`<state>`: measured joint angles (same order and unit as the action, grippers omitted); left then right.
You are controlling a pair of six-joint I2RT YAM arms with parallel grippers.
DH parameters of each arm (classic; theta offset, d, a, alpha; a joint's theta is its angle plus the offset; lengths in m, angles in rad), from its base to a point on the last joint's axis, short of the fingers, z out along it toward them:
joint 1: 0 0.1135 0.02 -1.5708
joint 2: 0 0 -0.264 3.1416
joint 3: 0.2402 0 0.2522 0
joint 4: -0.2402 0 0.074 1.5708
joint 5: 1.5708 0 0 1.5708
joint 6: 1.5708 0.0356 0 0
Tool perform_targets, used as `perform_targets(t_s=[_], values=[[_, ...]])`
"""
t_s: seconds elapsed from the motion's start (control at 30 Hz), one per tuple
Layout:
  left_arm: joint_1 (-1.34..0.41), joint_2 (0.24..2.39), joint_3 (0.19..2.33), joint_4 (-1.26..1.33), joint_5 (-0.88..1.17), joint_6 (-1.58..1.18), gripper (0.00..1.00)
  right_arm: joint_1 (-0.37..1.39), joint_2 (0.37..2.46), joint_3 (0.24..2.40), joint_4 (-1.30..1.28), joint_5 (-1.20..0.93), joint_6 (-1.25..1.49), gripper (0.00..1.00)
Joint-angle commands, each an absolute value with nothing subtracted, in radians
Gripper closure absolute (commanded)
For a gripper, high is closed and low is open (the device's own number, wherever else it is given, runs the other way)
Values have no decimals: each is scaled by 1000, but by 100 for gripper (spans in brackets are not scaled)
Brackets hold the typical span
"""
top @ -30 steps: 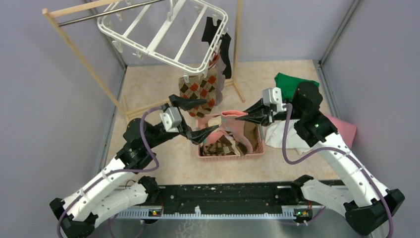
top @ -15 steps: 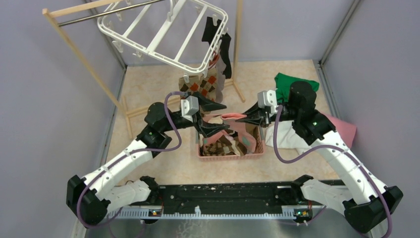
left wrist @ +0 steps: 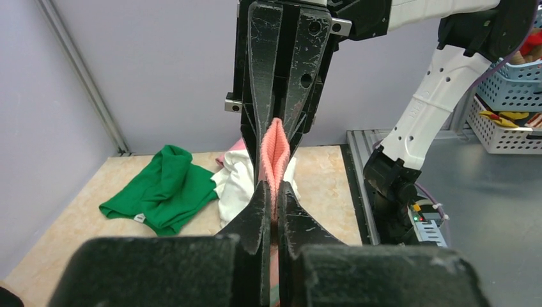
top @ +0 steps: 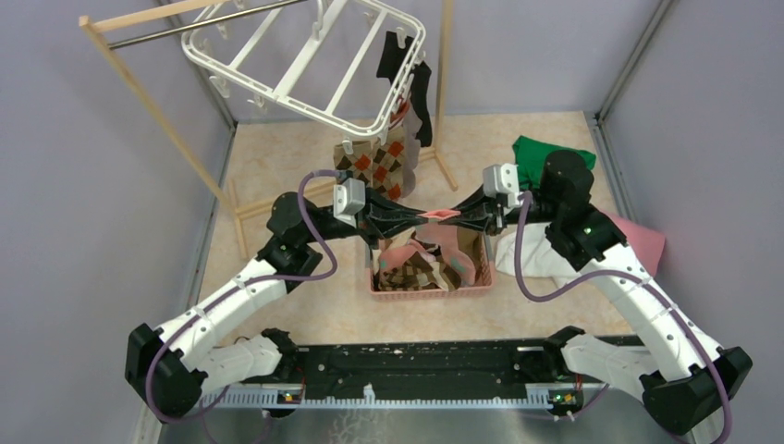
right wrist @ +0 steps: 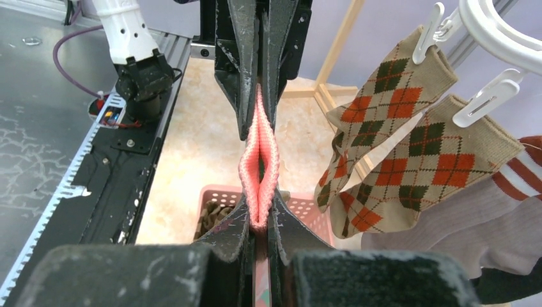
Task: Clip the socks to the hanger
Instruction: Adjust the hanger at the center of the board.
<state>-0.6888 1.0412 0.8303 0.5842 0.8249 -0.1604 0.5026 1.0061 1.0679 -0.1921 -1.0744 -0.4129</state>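
A pink sock's cuff [top: 434, 215] is stretched between both grippers above the pink basket [top: 431, 289]. My left gripper [top: 418, 217] is shut on one side of the pink sock's cuff. My right gripper [top: 451, 215] is shut on the other side of that pink sock's cuff, facing the left one tip to tip. The white hanger [top: 305, 65] hangs at the back with two brown-orange argyle socks [top: 374, 166] and a black sock [top: 421, 88] clipped to it. More socks [top: 425, 268] lie in the basket.
A wooden rack [top: 148, 102] with a metal rod holds the hanger at the back left. Green cloth [top: 541, 153], white cloth [top: 522, 254] and pink cloth [top: 647, 242] lie right of the basket. Grey walls close in the table on three sides.
My left arm swung right and its open gripper closed on the pink sock's cuff. The right gripper stayed shut on the sock, shifting slightly.
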Motion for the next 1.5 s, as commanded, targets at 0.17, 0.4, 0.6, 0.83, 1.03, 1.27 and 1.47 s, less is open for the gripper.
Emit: perform_targets(t_s=[0.17, 0.4, 0.6, 0.83, 1.03, 1.27, 1.47], values=[[-686, 962, 747, 774, 713, -205, 100, 491, 973, 1009, 87, -1116, -172, 64], [-686, 944, 711, 863, 691, -275, 100, 489, 978, 922, 406, -1120, 122, 63], [-686, 955, 711, 949, 676, -318, 100, 491, 991, 847, 695, -1057, 299, 61], [-686, 982, 717, 1011, 658, -358, 100, 503, 1009, 825, 846, -1009, 372, 63], [-686, 988, 715, 1015, 649, -364, 100, 510, 1029, 852, 888, -995, 395, 87], [-673, 919, 713, 815, 506, -313, 71, 514, 1032, 866, 826, -1015, 397, 100], [-590, 794, 927, 63, 249, -159, 33, 504, 1025, 907, 567, -999, 280, 100]])
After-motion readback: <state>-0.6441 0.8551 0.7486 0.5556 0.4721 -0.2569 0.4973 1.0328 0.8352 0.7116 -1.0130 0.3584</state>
